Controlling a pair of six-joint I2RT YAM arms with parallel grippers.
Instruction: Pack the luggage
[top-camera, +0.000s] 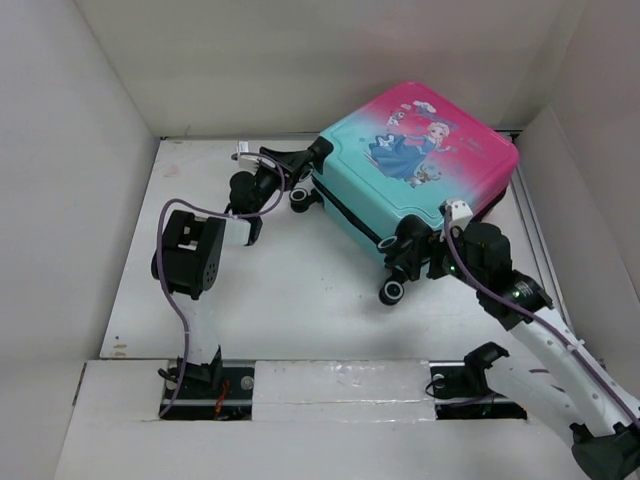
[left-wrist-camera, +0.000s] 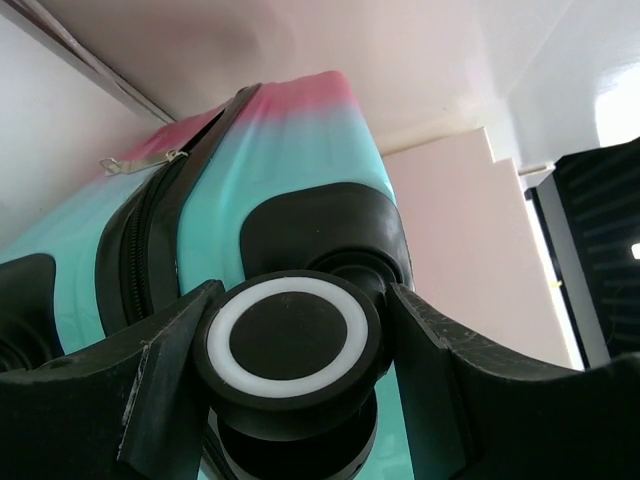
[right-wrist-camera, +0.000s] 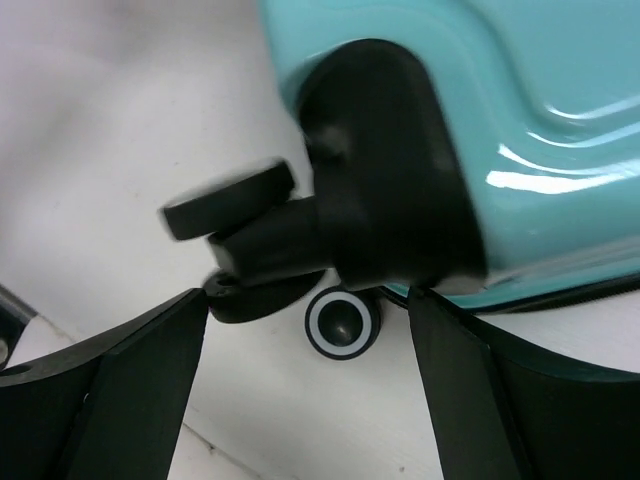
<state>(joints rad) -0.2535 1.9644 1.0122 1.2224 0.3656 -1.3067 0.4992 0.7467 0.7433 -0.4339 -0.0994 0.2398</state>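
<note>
The luggage (top-camera: 420, 150) lies shut and flat at the back right of the table, pink-to-teal with a princess print on top; its teal side shows in both wrist views (left-wrist-camera: 290, 150) (right-wrist-camera: 520, 90). My left gripper (top-camera: 298, 190) is at its left corner. In the left wrist view both fingers (left-wrist-camera: 160, 380) press the sides of a black wheel with a white ring (left-wrist-camera: 288, 338). My right gripper (top-camera: 408, 255) is at the near corner, open. A black caster wheel (right-wrist-camera: 230, 200) hangs just above its spread fingers, and a second ringed wheel (right-wrist-camera: 343, 322) shows beyond them.
White walls box in the table (top-camera: 300, 290) on the left, back and right. The luggage's zipper pull (left-wrist-camera: 140, 160) hangs along the seam. The right arm (top-camera: 540, 330) reaches in from the near right edge.
</note>
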